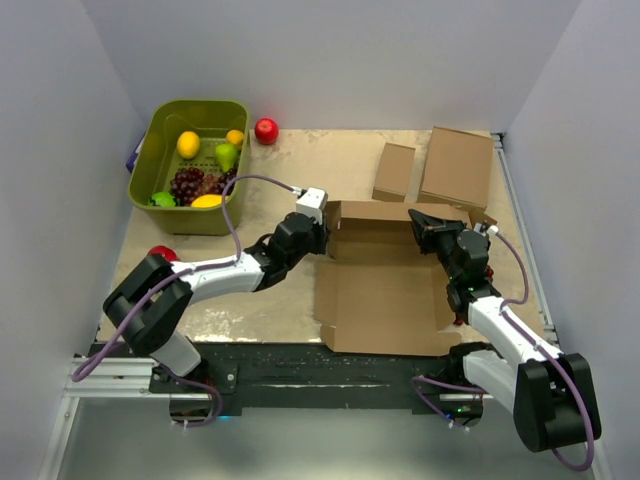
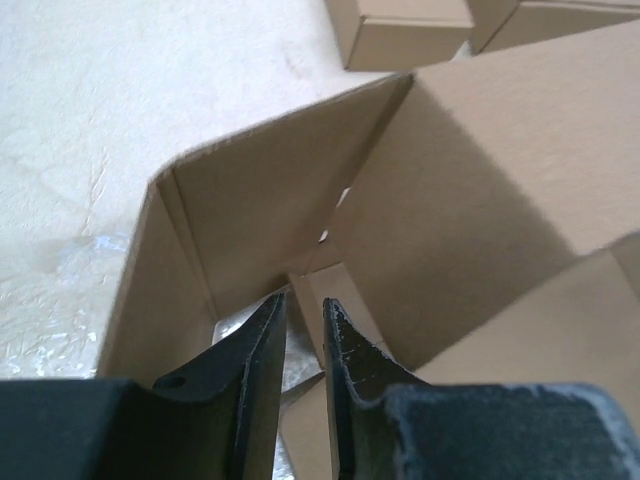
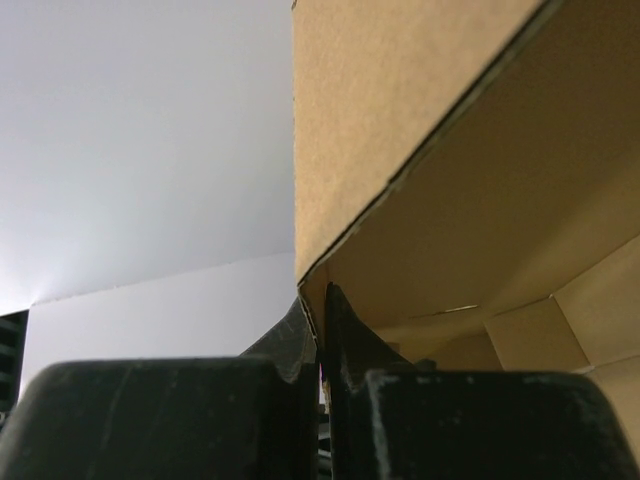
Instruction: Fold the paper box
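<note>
The left gripper point(image 1: 324, 238) point(image 2: 302, 303) sits at the far left corner of the paper box point(image 1: 385, 290) point(image 2: 480, 180). Its jaws are parted by a narrow gap, and nothing is visibly clamped between them. In the left wrist view, a small cardboard tab lies directly ahead of the fingertips point(image 2: 335, 315), at the foot of the corner where the raised rear wall meets the raised left side flap. Whether the tips touch the tab cannot be determined. The right gripper point(image 1: 420, 222) point(image 3: 318, 305) is fully closed. In the right wrist view it pinches the thin edge of an upright panel of the paper box point(image 3: 400, 100), which rises above and to the right of the fingers. The box lies between the two grippers. Its flat base extends from them toward the arm bases, and its rear wall stands on the line joining them. A small narrow brown box point(image 1: 395, 170) point(image 2: 400, 30) lies beyond the grippers, well apart from the left one. A larger flat brown box point(image 1: 458, 165) lies just beyond the right gripper. A green basket point(image 1: 198, 104) holding fruit is far to the left of the left gripper, with a red apple point(image 1: 266, 130) beside it.
</note>
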Available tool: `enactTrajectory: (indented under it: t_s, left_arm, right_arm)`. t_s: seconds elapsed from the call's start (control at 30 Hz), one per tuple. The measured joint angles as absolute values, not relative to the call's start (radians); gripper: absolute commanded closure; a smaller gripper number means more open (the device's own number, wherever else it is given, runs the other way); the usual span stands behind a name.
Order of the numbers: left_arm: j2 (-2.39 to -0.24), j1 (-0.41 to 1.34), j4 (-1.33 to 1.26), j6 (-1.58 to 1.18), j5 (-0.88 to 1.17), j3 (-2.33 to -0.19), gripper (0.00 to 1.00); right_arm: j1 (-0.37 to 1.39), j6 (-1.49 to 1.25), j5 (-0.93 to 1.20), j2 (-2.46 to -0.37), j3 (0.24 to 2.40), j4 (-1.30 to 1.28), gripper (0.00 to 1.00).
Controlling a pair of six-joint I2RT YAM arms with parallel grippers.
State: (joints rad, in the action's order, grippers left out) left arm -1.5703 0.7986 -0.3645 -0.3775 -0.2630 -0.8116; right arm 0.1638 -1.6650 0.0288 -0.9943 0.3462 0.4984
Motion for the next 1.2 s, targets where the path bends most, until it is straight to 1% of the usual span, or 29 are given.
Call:
enactTrajectory:
  t_s: [0.3,0.7,1.2]
  left_arm:
    - [-1.665,0.799,-0.344,-0.377,-0.292,-0.812,0.76]
    - [-1.725,0.807,-0.358,-0.382,-0.292,-0.824,0.78]
    - [-1.818,0.894,-0.441,-0.416,-0.283,-0.877,0.79]
  right_arm:
    - [0.165,-1.665,0.03,-0.994,0.345,0.499,1.0]
    - [0.165,-1.665,0.036,-0.994,0.345,0.499,1.0]
    - [0.164,-1.665,0.035,-0.994,0.337,0.509,1.0]
